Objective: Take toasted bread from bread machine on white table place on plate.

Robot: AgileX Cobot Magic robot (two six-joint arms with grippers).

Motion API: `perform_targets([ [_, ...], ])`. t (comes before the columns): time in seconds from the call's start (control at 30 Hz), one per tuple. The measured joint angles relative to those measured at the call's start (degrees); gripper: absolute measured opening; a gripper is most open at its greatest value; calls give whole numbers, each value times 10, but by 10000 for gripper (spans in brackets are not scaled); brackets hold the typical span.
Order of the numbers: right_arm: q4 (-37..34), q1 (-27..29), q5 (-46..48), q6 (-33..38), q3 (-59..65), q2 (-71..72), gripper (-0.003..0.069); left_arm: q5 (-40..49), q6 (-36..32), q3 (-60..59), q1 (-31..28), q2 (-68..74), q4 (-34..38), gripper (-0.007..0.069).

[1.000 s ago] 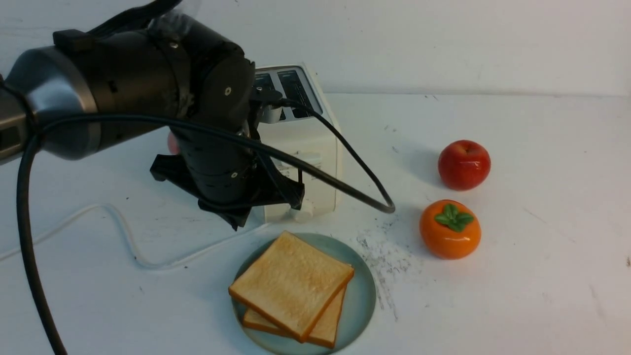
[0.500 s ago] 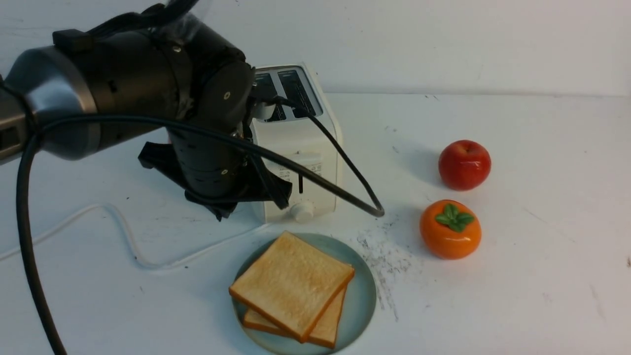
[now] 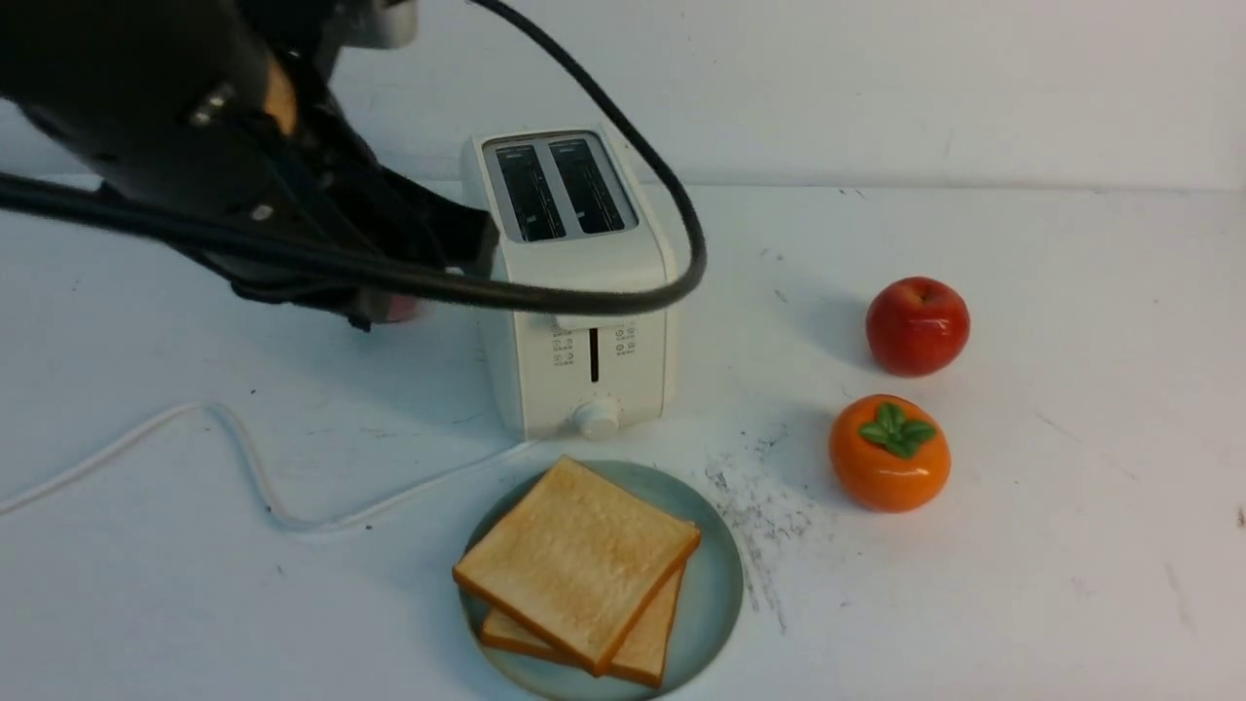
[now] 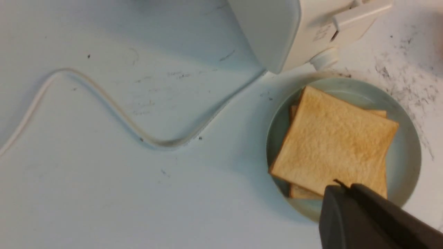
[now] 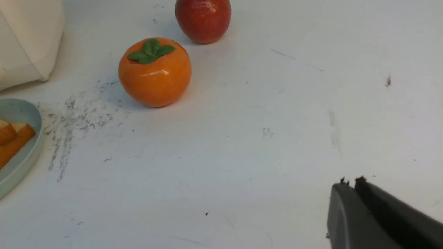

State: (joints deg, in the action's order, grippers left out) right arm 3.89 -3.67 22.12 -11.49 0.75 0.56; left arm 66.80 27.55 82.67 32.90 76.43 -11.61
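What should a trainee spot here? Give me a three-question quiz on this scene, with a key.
1. True or false: both slots of the bread machine are empty.
2. How many slices of toasted bread lie on the plate? A one, B two, C three.
3. Fill in: the fruit nearer the plate is the ___ one.
Key: 1 true. 2 B, stacked and skewed. 3 orange; the orange fruit.
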Motion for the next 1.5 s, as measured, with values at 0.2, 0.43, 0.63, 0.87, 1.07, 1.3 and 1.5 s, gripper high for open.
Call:
perform_targets([
  [0.2, 0, 0, 0, 0, 0, 0, 38, 36, 5, -65, 0, -102, 5, -14],
  [0.43, 0, 0, 0, 0, 0, 0, 46, -152, 71, -312, 0, -321, 64, -14],
  [0.63, 0, 0, 0, 0, 0, 0, 57, -387, 88, -499, 0, -512, 102, -14],
  [0.87, 0, 0, 0, 0, 0, 0, 67, -523, 90, -626, 0, -656, 116, -14],
  [1.07, 0, 0, 0, 0, 0, 0, 76, -525, 90, -649, 0, -676, 121, -13],
  [1.3, 0, 0, 0, 0, 0, 0, 87, -493, 90, -651, 0, -676, 120, -11],
  [1.5, 0, 0, 0, 0, 0, 0, 97, -490, 67, -660, -1, -676, 119, -5],
])
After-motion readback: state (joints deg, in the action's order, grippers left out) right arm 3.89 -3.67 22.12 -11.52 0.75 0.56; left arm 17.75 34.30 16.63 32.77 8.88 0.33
